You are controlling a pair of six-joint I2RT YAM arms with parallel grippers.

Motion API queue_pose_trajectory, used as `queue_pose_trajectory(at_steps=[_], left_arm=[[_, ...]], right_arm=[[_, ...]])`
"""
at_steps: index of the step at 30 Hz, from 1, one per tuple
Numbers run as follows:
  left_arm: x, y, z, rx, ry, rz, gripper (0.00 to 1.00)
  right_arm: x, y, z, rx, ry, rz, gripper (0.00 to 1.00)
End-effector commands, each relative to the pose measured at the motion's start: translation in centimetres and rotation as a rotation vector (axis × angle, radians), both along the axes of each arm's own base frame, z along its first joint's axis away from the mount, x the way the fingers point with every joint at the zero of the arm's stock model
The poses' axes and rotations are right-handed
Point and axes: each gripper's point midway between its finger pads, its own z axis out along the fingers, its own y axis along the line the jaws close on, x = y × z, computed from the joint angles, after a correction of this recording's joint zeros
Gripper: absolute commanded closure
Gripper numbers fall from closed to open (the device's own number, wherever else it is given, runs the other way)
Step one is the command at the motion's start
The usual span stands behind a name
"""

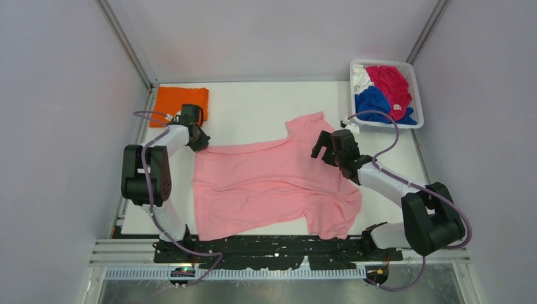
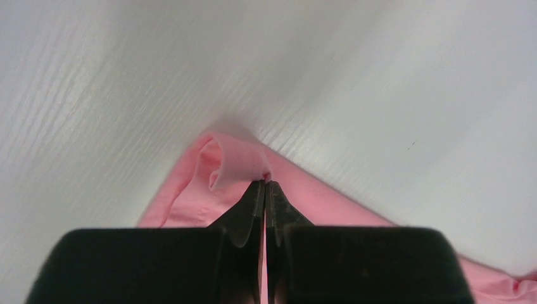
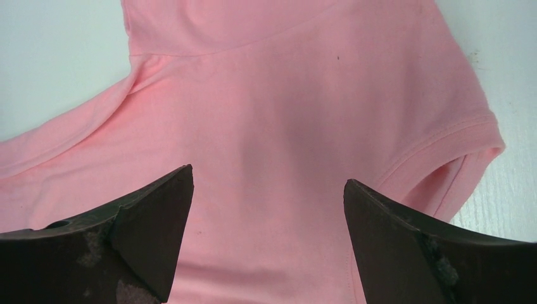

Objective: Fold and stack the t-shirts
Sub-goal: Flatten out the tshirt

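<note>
The black rail (image 1: pixel 278 247) that carries the arm bases covers the worktop's near edge, and the pink t-shirt (image 1: pixel 266 183) has one sleeve at 5 o'clock lying right up to it. In the left wrist view the end effector's own black body fills most of the bottom quarter and hides the cloth beneath. The left end effector (image 2: pixel 266 183) is pressed together, pinching a small curled fold at the shirt's 10 o'clock corner. The right end effector (image 3: pixel 269 183) is spread wide over the shirt near its far sleeve, at the shirt's 2 o'clock. Whether its tips touch the cloth cannot be told, and the arm hides only part of the neckline.

The worktop (image 1: pixel 253 107) is white with a fine ribbed grain, closed in by plain pale walls (image 1: pixel 63 95) with metal corner posts.

The pink t-shirt lies opened out sideways across the middle, with its hem toward 9 o'clock. It is softly wrinkled, and its far edge sags inward.

Farther off at 10 o'clock the orange t-shirt (image 1: pixel 180 100) lies folded flat, its near edge partly under the left wrist. At 2 o'clock a white mesh basket (image 1: pixel 415 82) holds the white (image 1: pixel 361 77), magenta-red (image 1: pixel 389 82) and royal blue (image 1: pixel 372 101) t-shirts. They are bunched, so their outlines cannot be made out.
</note>
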Motion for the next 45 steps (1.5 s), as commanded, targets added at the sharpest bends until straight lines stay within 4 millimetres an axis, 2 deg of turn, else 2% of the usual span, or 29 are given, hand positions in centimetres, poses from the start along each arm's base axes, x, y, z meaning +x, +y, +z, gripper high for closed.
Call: queue_pose_trajectory(at_steps=[1, 8, 13, 14, 15, 17, 18, 20, 21, 24, 25, 26, 27, 28, 30, 33, 35, 36, 37, 38, 39, 40, 41, 42, 45], left_arm=[[1.8, 0.3, 1.5, 0.000, -0.027, 0.025, 1.00], [4.6, 0.7, 3.6, -0.011, -0.056, 0.092, 1.00], [5.8, 1.9, 3.7, -0.036, 0.027, 0.162, 0.98], [6.0, 2.2, 3.8, -0.038, 0.043, 0.176, 0.92], [6.1, 2.3, 3.9, -0.034, 0.055, 0.187, 0.79], [6.5, 3.8, 4.4, -0.047, 0.050, 0.227, 0.41], [6.6, 3.9, 4.8, -0.064, 0.040, 0.230, 0.27], [7.0, 3.7, 6.0, -0.084, 0.000, 0.217, 0.03], [7.1, 3.6, 6.8, -0.087, -0.020, 0.209, 0.01], [6.7, 2.7, 8.4, -0.114, -0.084, 0.151, 0.00], [6.5, 2.2, 8.8, -0.120, -0.104, 0.123, 0.00], [6.0, 1.6, 8.8, -0.126, -0.113, 0.092, 0.00], [5.6, 0.8, 9.1, -0.137, -0.124, 0.057, 0.00], [5.1, 0.3, 9.0, -0.142, -0.133, 0.023, 0.00], [3.9, -2.7, 8.7, -0.178, -0.140, -0.084, 0.00], [1.5, -5.9, 7.3, -0.204, -0.118, -0.199, 0.00], [0.0, -7.4, 6.3, -0.207, -0.083, -0.253, 0.00], [-0.7, -8.1, 5.7, -0.206, -0.064, -0.272, 0.00], [-1.1, -8.6, 5.1, -0.203, -0.052, -0.290, 0.00], [-1.5, -9.1, 4.6, -0.200, -0.042, -0.303, 0.00], [-1.7, -9.6, 4.2, -0.199, -0.030, -0.316, 0.00], [-1.8, -9.8, 3.7, -0.200, -0.018, -0.321, 0.00], [-1.8, -10.0, 3.3, -0.201, -0.007, -0.324, 0.00], [-1.9, -10.2, 2.9, -0.204, 0.006, -0.327, 0.00], [-1.9, -10.3, 1.6, -0.201, 0.047, -0.322, 0.00]], right_arm=[[0.6, -0.3, 1.9, 0.022, -0.070, -0.010, 0.04], [0.6, -1.0, 1.9, -0.001, -0.077, -0.017, 0.04], [0.8, -1.4, 1.9, -0.008, -0.077, -0.025, 0.04], [0.8, -1.5, 1.8, -0.011, -0.076, -0.027, 0.04], [0.7, -1.6, 1.7, -0.015, -0.072, -0.028, 0.04], [0.9, -1.8, 1.9, -0.020, -0.074, -0.037, 0.04], [0.9, -1.8, 2.0, -0.026, -0.076, -0.035, 0.04], [1.1, -1.8, 2.4, -0.030, -0.075, -0.027, 0.04], [1.1, -1.7, 2.6, -0.034, -0.071, -0.022, 0.04], [1.6, -1.2, 3.1, -0.038, -0.074, 0.009, 0.05], [2.1, -1.0, 3.9, -0.035, -0.091, 0.015, 0.04], [2.4, -0.7, 3.8, -0.043, -0.089, 0.033, 0.05], [3.2, -0.4, 4.8, -0.040, -0.110, 0.042, 0.05], [3.6, -0.1, 4.4, -0.052, -0.099, 0.062, 0.05], [5.5, 1.0, 5.8, -0.040, -0.123, 0.090, 0.05], [7.3, 2.9, 5.8, -0.005, -0.107, 0.147, 0.05], [8.6, 4.2, 4.5, 0.015, -0.067, 0.177, 0.05], [9.4, 4.7, 5.1, 0.026, -0.075, 0.184, 0.05], [9.5, 5.6, 3.9, 0.050, -0.041, 0.211, 0.05], [10.0, 6.0, 4.2, 0.063, -0.044, 0.219, 0.05], [10.0, 6.5, 3.1, 0.073, -0.015, 0.228, 0.05], [10.3, 6.9, 3.0, 0.084, -0.012, 0.231, 0.05], [10.3, 7.0, 1.9, 0.083, 0.013, 0.231, 0.05], [10.5, 7.3, 1.7, 0.090, 0.020, 0.234, 0.05], [10.7, 7.4, -0.4, 0.082, 0.072, 0.231, 0.05]])
